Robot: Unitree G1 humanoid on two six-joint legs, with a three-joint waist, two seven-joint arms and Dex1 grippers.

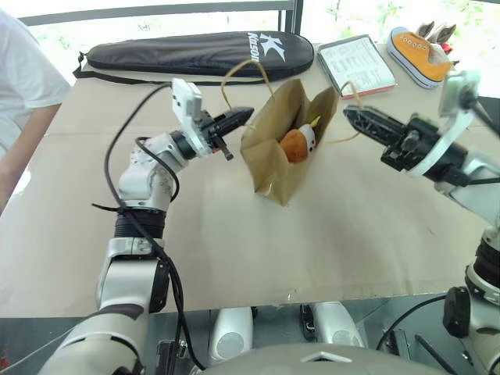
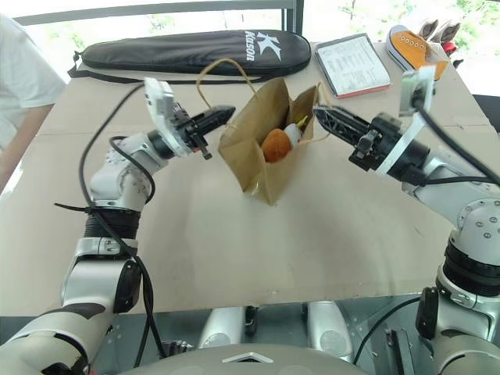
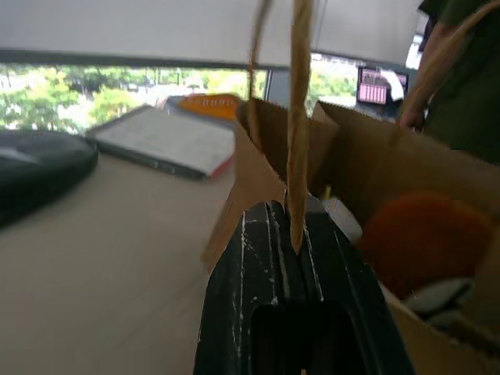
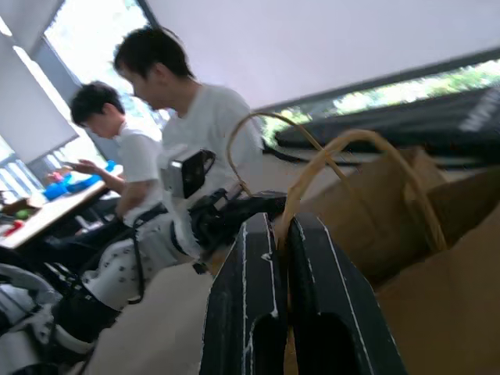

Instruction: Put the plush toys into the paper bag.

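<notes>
Paper bag sits centre frame on the table, mouth open, tilted. Bear head and chick are inside. Left gripper has its jaws closed on one loop handle; right gripper has its jaws closed on the other handle. Racket case upper left.

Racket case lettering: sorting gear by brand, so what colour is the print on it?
White lettering on the black racket case; clearest in the left eye view.
</notes>
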